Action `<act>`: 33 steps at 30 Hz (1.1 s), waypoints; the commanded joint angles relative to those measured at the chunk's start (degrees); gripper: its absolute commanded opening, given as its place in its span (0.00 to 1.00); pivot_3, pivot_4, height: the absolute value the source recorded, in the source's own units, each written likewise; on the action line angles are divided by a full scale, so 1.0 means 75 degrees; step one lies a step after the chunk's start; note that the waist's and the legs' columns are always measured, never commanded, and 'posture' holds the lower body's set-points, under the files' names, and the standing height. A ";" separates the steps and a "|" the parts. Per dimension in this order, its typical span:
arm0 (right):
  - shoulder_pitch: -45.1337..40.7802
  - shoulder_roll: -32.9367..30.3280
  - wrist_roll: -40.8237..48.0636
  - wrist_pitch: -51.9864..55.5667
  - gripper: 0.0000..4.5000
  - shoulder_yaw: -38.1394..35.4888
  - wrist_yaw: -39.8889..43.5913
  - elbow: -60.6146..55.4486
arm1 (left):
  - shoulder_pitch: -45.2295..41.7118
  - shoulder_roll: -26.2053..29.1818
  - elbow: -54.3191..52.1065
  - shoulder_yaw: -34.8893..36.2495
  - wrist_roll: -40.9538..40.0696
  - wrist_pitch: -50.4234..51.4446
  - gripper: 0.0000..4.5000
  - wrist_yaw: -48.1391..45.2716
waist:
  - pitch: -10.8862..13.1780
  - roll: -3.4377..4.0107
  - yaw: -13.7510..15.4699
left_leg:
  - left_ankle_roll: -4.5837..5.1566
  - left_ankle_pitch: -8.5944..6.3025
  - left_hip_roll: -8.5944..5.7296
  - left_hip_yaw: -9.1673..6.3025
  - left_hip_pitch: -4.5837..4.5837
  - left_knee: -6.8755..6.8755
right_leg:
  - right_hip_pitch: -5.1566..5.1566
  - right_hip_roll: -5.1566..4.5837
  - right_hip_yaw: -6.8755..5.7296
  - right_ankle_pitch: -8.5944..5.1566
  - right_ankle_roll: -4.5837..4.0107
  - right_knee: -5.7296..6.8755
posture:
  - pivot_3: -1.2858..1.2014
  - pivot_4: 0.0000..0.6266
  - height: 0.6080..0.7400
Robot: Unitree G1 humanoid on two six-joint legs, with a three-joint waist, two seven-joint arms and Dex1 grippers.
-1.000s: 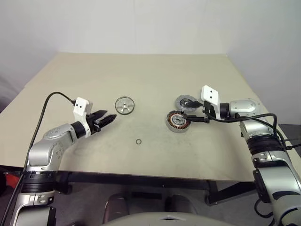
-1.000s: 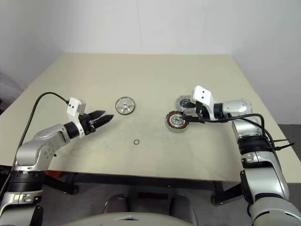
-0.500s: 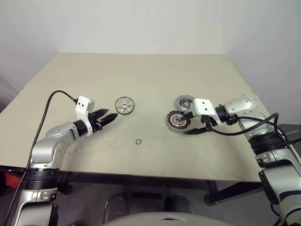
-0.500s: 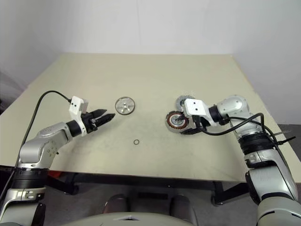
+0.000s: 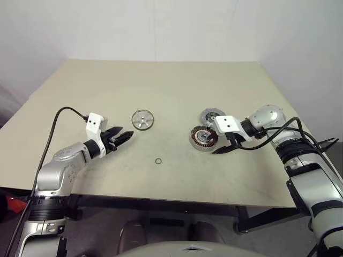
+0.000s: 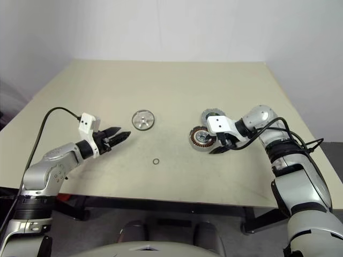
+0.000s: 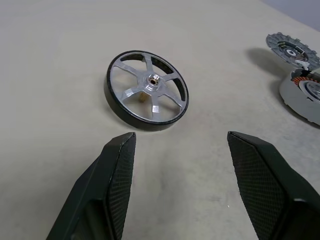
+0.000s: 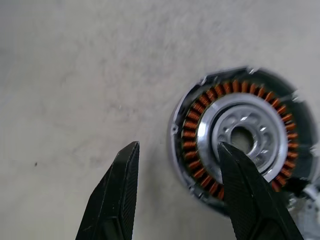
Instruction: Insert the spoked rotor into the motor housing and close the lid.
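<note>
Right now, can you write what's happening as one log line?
left gripper: open, near spoked rotor | right gripper: open, over motor housing | lid: on table

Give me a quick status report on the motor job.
Both grippers open, empty. Right gripper over the copper-wound housing, one finger across its rim. Left gripper facing the silver rotor. Lid behind housing. Small ring lying loose mid-table.

Left arm (image 5: 67, 163) bent low, reaching forward and inward; left gripper (image 5: 124, 137) nearly level, jaws apart, nothing between. Right arm (image 5: 289, 142) folded inward at elbow; right gripper (image 5: 222, 149) tilted steeply down toward the left, jaws apart, empty.
</note>
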 commanded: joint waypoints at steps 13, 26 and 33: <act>-0.0881 -0.0219 -0.0109 -0.1309 0.62 0.0607 0.0551 0.0861 | 0.0038 -0.0048 -0.0269 0.0152 0.0018 -0.0289 0.69 0.0130 | 0.0000 0.0000 -0.0006 | 0.0002 -0.0001 0.0002 0.0000 -0.0002 0.0004 | 0.0000 0.0001 -0.0001 0.0000 0.0000 0.0003 | 0.52 0.00 1.00; -0.1229 -0.0032 -0.0946 -0.2272 0.62 0.0618 0.0217 0.1021 | 0.0064 -0.0074 -0.0238 0.0110 0.0088 -0.0333 0.69 0.0173 | 0.0000 0.0000 -0.0010 | 0.0003 -0.0002 0.0003 0.0000 -0.0004 0.0007 | -0.0001 0.0002 -0.0001 0.0000 -0.0001 0.0004 | 0.52 0.00 1.00; -0.1150 0.0048 -0.1229 -0.2466 0.26 0.0632 -0.0078 0.1045 | 0.0043 -0.0045 -0.0189 0.0137 0.0136 -0.0351 0.69 0.0166 | -0.0001 -0.0002 -0.0010 | 0.0005 -0.0003 0.0004 0.0000 -0.0004 0.0009 | -0.0001 0.0002 0.0000 0.0000 0.0000 0.0004 | 0.52 0.00 1.00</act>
